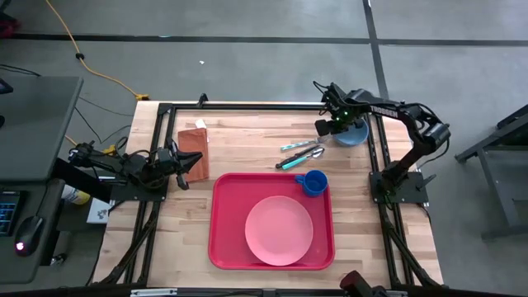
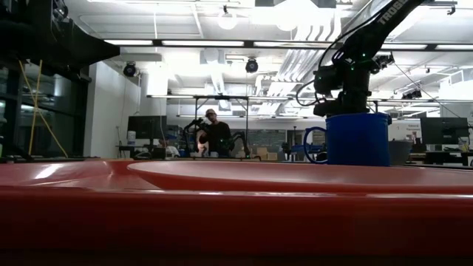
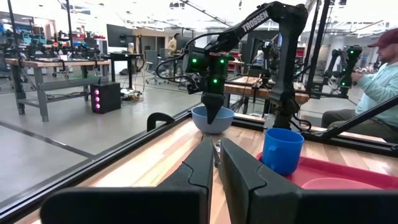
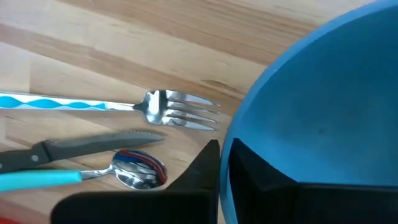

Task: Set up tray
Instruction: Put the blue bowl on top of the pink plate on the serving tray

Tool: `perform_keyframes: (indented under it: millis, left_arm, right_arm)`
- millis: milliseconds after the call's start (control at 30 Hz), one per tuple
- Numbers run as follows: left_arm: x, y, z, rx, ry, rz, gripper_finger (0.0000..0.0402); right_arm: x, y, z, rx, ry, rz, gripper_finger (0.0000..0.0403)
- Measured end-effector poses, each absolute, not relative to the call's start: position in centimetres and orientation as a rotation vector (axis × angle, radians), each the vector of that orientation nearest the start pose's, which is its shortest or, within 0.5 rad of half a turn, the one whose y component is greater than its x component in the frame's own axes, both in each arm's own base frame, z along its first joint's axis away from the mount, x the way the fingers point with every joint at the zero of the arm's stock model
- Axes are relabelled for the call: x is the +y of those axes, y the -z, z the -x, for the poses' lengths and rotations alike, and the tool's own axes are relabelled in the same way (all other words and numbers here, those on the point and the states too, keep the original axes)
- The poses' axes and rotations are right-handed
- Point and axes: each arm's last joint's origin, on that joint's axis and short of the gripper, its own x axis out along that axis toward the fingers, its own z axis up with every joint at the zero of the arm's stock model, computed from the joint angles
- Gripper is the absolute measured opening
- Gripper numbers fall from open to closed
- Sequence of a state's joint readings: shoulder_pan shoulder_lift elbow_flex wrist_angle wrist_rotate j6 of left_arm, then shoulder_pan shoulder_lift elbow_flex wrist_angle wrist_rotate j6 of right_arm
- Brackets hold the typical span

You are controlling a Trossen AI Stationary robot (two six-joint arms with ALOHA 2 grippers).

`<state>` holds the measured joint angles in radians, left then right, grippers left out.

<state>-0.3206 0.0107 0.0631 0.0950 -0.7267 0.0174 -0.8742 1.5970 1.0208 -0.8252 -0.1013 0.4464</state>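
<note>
Pretty typical open lab space. The floor (image 1: 264,21) is smooth grey concrete with dark tape lines crossing it, and a yellow cable (image 1: 87,62) snakes across at about 10 o'clock from the wooden table (image 1: 247,140). At 9 o'clock there's a grey desk (image 1: 37,124) with a mouse (image 1: 31,231) on it. The ceiling is exposed, with ducts (image 2: 222,59) and long strip lights (image 2: 148,42). Further back stand workbenches (image 3: 43,62), monitors (image 2: 144,125) and a small black box with pink lights (image 3: 102,96). One person (image 2: 214,133) stands in the distance; another in a red cap (image 3: 379,68) sits nearby.
</note>
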Motion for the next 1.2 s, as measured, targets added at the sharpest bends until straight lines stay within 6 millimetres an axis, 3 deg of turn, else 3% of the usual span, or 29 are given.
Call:
perform_keyframes:
  millis: [367,533,667,967,1200]
  left_arm:
    - [-0.9,-19.2,-8.8,-0.125,-0.406,0.057,0.0060]
    - [-0.9,-19.2,-8.8,-0.125,-0.407,0.057,0.0060]
    - [-0.9,-19.2,-8.8,-0.125,-0.406,0.057,0.0060]
    - [-0.9,-19.2,-8.8,-0.124,-0.406,0.055,0.0060]
    - [-0.9,-19.2,-8.8,-0.124,-0.406,0.053,0.0060]
  right_arm:
    - [-21.0,-19.0,-18.3,1.155,0.924,-1.035,0.0001]
    - [-20.2,-20.0,-18.4,1.166,0.903,-1.031,0.0000]
    - [-19.8,-22.6,-18.5,1.164,0.913,-0.987,0.0001]
    - [-19.2,-30.8,-19.2,1.100,0.940,-0.849,0.0001]
    - [-17.6,-36.5,-20.5,0.994,0.861,-0.772,0.0001]
